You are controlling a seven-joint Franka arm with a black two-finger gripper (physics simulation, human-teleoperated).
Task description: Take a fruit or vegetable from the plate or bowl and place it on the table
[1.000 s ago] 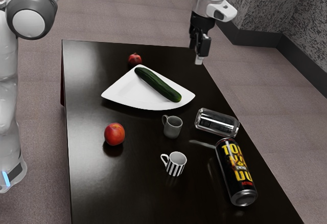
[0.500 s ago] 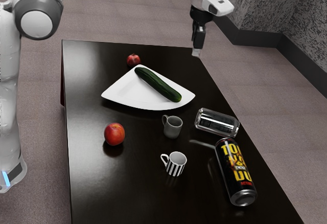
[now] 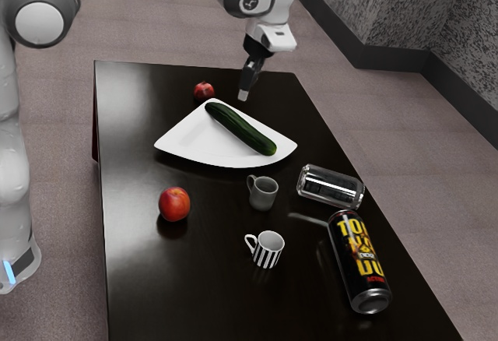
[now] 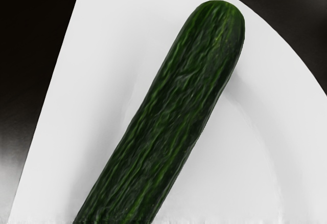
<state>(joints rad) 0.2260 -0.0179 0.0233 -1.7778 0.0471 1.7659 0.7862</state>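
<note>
Cucumber on plate, below tool, apart

One cucumber, dark green with lighter streaks and finely wrinkled skin, is lying lengthwise on a white, wedge-shaped plate. It is running alongside one straight side, one end sitting at the far point, the other, blunt and rounded, stopping just inside the rim near the corner at the exterior view's right. The plate is lying flat, its curved side facing the viewer, and is resting on a dark, glossy surface, which is reflecting pale light.
</note>
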